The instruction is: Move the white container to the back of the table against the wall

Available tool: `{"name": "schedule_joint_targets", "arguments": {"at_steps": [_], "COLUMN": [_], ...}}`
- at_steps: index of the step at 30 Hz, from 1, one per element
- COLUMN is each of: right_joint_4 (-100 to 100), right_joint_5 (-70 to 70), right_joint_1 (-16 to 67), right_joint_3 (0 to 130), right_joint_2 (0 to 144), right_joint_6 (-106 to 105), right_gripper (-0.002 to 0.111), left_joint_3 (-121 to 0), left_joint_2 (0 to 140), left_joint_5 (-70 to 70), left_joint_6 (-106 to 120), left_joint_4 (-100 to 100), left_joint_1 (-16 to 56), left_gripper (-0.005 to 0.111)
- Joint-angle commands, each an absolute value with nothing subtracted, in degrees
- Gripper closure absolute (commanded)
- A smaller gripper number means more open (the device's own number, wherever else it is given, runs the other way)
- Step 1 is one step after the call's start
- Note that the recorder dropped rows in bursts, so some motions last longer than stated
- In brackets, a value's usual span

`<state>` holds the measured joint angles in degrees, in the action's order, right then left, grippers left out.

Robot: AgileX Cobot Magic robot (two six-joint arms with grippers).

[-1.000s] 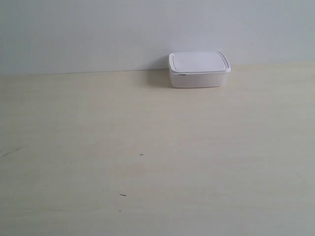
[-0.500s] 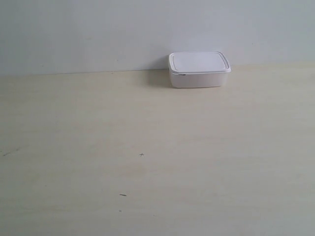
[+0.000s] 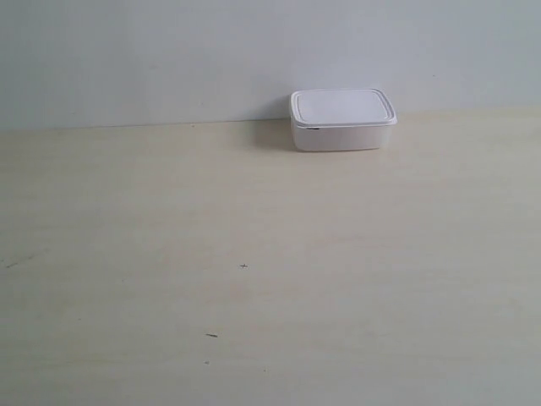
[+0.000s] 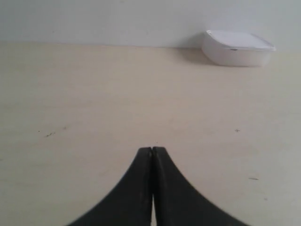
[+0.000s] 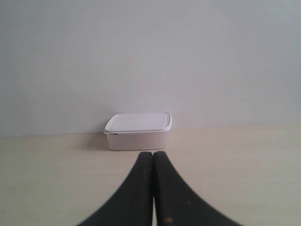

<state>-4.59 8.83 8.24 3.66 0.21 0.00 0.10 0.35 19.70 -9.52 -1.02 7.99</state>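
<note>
The white container (image 3: 341,120) stands lidded at the back of the table (image 3: 254,254), its rear edge at the foot of the wall (image 3: 169,51). No arm shows in the exterior view. In the left wrist view the container (image 4: 237,48) lies far off to one side, and my left gripper (image 4: 152,149) is shut with nothing between its black fingers. In the right wrist view the container (image 5: 138,130) sits straight ahead against the wall (image 5: 150,56); my right gripper (image 5: 153,153) is shut and empty, its tips a short way in front of the box.
A few tiny dark specks (image 3: 243,266) mark the cream table surface. The table meets the wall along a straight line across the whole back. Nothing else stands on the table.
</note>
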Motion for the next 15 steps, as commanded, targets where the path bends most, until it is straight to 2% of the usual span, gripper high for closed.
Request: {"name": "schedule_joint_targets", "arguments": {"at_steps": [1, 15], "right_joint_4": [-4.17, -4.45], "right_joint_5": [8.18, 8.18], "right_joint_1": [7.90, 7.90], "right_joint_3": [3.33, 3.33], "right_joint_2": [0.00, 0.00], "right_joint_6": [0.00, 0.00], "right_gripper": [0.108, 0.108], "left_joint_3": [0.00, 0.00], "left_joint_2": [0.00, 0.00], "left_joint_5": [21.51, 21.41], "left_joint_6": [-7.61, -7.61], "left_joint_4": [-1.64, -1.62], "left_joint_1": [7.85, 5.13], "left_gripper": [0.107, 0.107]}}
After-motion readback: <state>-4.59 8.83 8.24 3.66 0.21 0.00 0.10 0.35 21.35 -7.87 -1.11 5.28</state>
